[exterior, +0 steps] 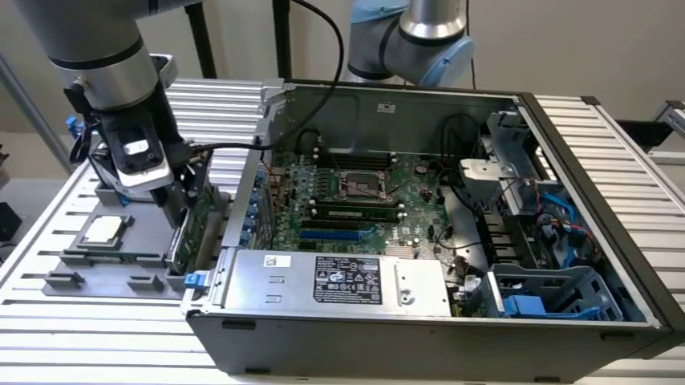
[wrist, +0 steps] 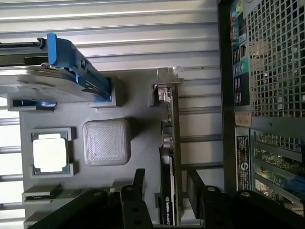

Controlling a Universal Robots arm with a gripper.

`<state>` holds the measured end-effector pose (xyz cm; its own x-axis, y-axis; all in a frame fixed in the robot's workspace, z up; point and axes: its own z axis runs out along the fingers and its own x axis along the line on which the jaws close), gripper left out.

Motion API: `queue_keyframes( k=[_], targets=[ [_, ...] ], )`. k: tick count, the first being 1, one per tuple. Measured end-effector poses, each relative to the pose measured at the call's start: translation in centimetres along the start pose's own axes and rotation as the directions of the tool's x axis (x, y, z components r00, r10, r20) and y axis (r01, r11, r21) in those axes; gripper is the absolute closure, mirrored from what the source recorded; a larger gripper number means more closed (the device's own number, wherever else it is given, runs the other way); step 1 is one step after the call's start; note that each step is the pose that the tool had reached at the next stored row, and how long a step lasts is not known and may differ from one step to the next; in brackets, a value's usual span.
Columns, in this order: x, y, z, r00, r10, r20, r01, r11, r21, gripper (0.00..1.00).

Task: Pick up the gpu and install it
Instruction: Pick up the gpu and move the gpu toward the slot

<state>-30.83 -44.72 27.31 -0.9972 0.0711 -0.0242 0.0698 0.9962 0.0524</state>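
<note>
My black gripper (wrist: 167,191) has its fingers (wrist: 138,183) open, one on each side of the thin green gpu card with a silver metal end (wrist: 170,143), and they hold nothing. The gpu stands on its long edge at the rim of the flat grey plastic tray (wrist: 138,105). There is a little free room by one finger, and the wall of the big grey metal computer box (wrist: 226,95) is near the other.

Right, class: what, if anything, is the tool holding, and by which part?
Nothing yet: the open tool straddles the thin green-and-black upright expansion card, gaps either side.
</note>
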Motion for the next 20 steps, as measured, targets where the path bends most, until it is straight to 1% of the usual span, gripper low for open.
queue_keyframes(
  k=[7, 9, 11, 14, 15, 20],
  targets=[
    [-0.3, -0.16, 1.27, 1.0000, 0.000, 0.0006, 0.000, 1.0000, 0.0000, 0.00],
    [-0.3, -0.18, 1.64, 1.0000, 0.000, 0.0028, 0.000, 1.0000, -0.0002, 0.00],
    [-0.3, -0.20, 2.01, 1.0000, 0.000, 0.0064, 0.000, 1.0000, -0.0005, 0.00],
    [-0.2, -0.23, 2.33, 0.9999, -0.001, 0.0166, 0.001, 1.0000, -0.0011, 0.00],
    [-0.2, -0.23, 2.41, 0.9998, -0.001, 0.0184, 0.001, 1.0000, -0.0013, 0.00],
    [-0.1, -0.27, 2.86, 0.9998, -0.001, 0.0187, 0.001, 1.0000, -0.0013, 0.00]
  ],
)
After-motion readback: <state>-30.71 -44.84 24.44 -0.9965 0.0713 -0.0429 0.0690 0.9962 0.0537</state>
